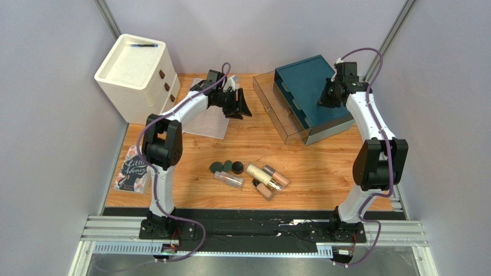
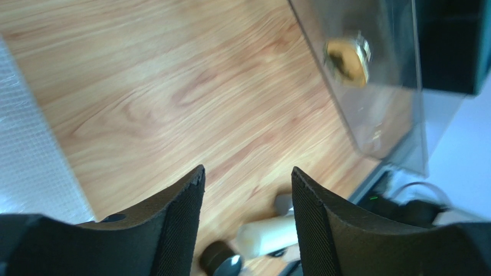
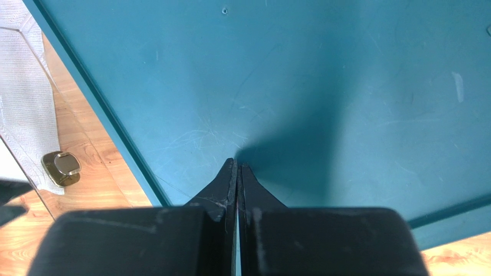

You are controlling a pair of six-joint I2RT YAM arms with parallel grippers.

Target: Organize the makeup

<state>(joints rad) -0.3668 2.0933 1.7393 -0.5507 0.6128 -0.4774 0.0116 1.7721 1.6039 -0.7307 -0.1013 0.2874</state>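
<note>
Top external: makeup (image 1: 248, 174) lay toward the counter (image 1: 323, 178) near edge from left fingers (image 1: 246, 109), wide, empty. Right fingers (image 3: 226, 187) pressed together, farther off.

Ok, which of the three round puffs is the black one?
The rightmost puff, nearest the cream tube; the left puff and middle puff are dark green.

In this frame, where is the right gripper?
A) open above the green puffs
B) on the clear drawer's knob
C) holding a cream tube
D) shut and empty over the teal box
D: the right gripper has its fingers pressed together with nothing between them, over the teal box.
</note>
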